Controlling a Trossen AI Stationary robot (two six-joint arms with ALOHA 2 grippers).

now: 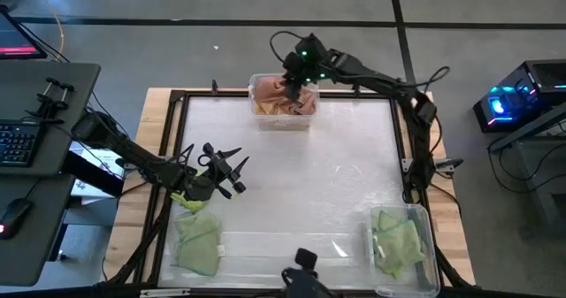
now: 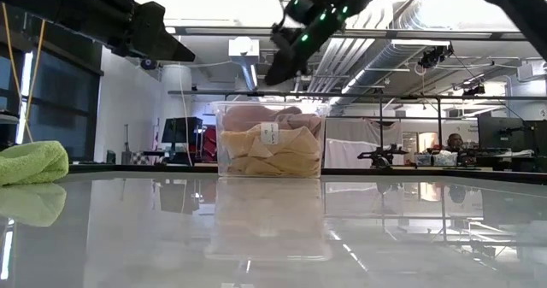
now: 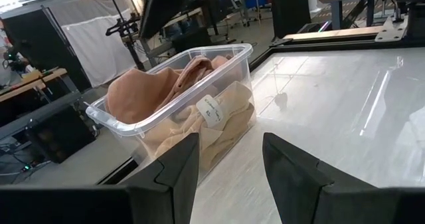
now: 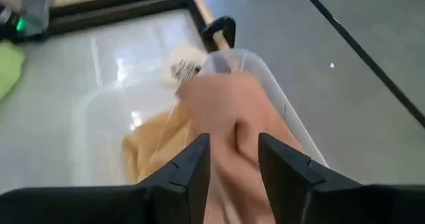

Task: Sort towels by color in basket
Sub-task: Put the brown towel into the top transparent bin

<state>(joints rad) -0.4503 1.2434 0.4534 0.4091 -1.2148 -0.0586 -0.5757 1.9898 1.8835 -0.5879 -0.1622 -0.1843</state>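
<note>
A clear bin [image 1: 256,79] at the table's far edge holds mustard towels [image 3: 219,117] with the salmon pink towel [image 3: 143,94] lying on top. My right gripper [image 4: 234,164] is closing just above that bin, its fingers over the pink towel [image 4: 226,111] and clear of it in the low view [image 2: 275,76]. Green towels [image 1: 199,240] lie in a heap near the table's near left corner. More green towels [image 1: 398,240] fill a second clear bin [image 1: 432,245] at the near right. My left gripper [image 1: 237,174] is open above the table's left side, holding nothing.
A dark frame [image 1: 177,139] borders the glossy white tabletop. A camera mount [image 1: 305,267] stands at the near edge's middle. The tabletop's middle [image 1: 301,183] is bare. A desk with a keyboard [image 1: 18,143] stands beyond the left edge.
</note>
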